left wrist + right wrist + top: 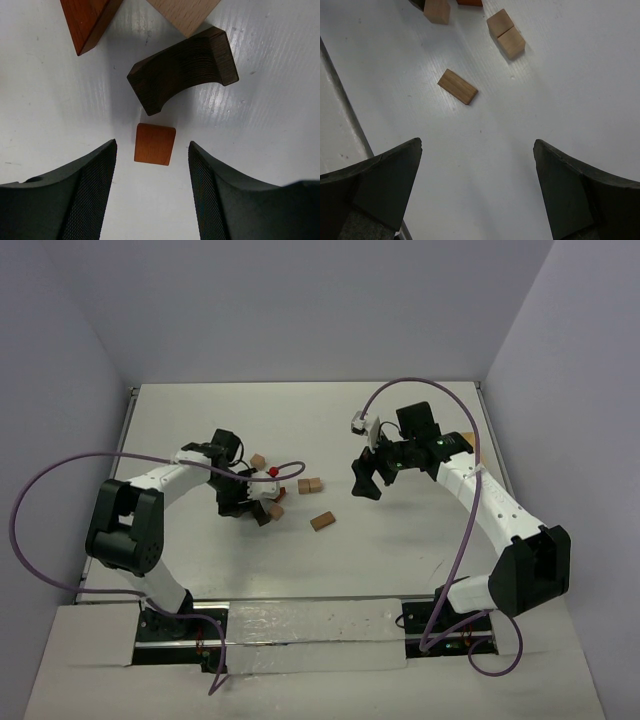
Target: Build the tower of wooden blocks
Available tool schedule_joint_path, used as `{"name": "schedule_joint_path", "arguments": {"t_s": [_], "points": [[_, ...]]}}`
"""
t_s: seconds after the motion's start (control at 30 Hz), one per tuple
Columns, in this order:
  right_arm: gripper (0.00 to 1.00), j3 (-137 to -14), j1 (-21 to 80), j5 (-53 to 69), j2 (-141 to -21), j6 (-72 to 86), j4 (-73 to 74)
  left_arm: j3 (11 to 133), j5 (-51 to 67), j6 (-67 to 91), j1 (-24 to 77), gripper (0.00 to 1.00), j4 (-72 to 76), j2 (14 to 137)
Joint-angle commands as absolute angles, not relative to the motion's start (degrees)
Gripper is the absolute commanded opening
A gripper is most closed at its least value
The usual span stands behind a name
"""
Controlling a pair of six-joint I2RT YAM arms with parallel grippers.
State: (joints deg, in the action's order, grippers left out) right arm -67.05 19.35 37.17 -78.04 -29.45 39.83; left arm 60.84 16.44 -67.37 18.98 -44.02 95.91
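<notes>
The tower's blocks lie loose on the white table (400, 540). In the left wrist view a small reddish-brown block (155, 144) lies flat just ahead of my left gripper (152, 146). That gripper is open, with a gap on each side of the block. Beyond it lie a dark brown arch piece (182, 67), a reddish-brown triangular piece (90, 20) and a tan block (185, 12). My right gripper (477, 145) hangs wide open and empty above the bare table. Ahead of it are a tan bar (457, 86) and two tan cubes (506, 34) side by side.
From above, the left gripper (250, 502) sits low among the cluster of blocks, and the right gripper (366, 480) hovers right of the paired cubes (310, 484) and the bar (322, 521). A metal rail (340, 100) edges the table.
</notes>
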Motion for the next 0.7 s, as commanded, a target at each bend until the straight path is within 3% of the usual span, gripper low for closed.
{"name": "schedule_joint_path", "arguments": {"t_s": [0.0,0.23,0.37,0.67], "points": [[1.0,-66.8,19.0,38.3,-78.1,-29.6,39.1,61.3,16.3,-68.6,19.5,0.65,-42.5,97.2],[1.0,-66.8,19.1,38.4,-78.2,-29.8,39.3,61.2,15.4,-68.8,20.0,0.62,-42.0,98.4],[1.0,-66.8,19.0,38.4,-78.0,-30.0,39.4,61.4,15.4,-68.7,20.1,0.5,-41.8,98.9],[1.0,-67.9,19.0,38.9,-77.0,-29.2,39.6,61.6,18.5,-67.5,20.1,0.35,-42.6,97.1]]}}
